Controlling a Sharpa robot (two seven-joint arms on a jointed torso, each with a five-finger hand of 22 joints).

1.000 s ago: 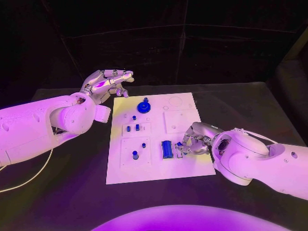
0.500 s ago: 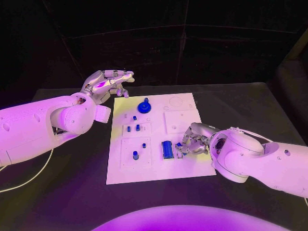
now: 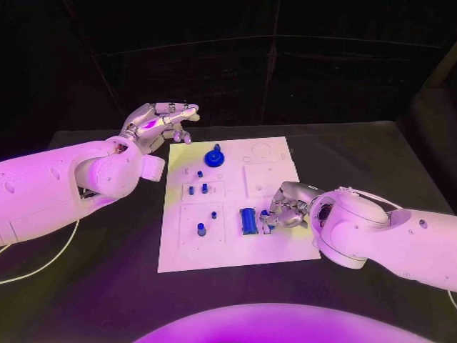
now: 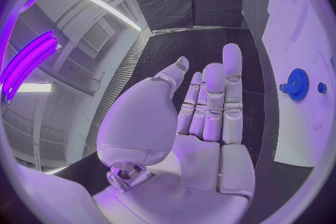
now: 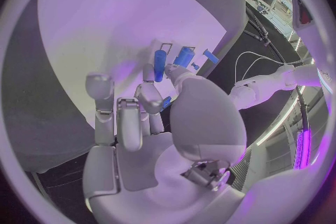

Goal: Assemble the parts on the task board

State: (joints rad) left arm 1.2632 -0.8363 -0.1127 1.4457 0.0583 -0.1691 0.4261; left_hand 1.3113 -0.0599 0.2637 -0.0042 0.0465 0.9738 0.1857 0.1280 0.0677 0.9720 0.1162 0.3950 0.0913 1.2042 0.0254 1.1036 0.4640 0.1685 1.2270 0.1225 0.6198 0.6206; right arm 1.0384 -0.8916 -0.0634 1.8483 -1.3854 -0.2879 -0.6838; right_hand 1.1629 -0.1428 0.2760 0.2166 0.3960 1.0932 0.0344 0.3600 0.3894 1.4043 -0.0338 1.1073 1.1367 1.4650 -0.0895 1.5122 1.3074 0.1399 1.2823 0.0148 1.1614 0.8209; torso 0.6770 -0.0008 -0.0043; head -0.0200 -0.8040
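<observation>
Fingers of the right hand are being pinched on a small blue part over the task board; left hand is being held empty beside the board, fingers together.

A black table spreads under everything, its bare surface running out toward three o'clock and nine o'clock; a thin white cable loops across it at about eight o'clock; dark panelled walls rise at twelve o'clock.

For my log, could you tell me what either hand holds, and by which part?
The left hand holds nothing. The right hand pinches a small blue part; which end cannot be told.
</observation>
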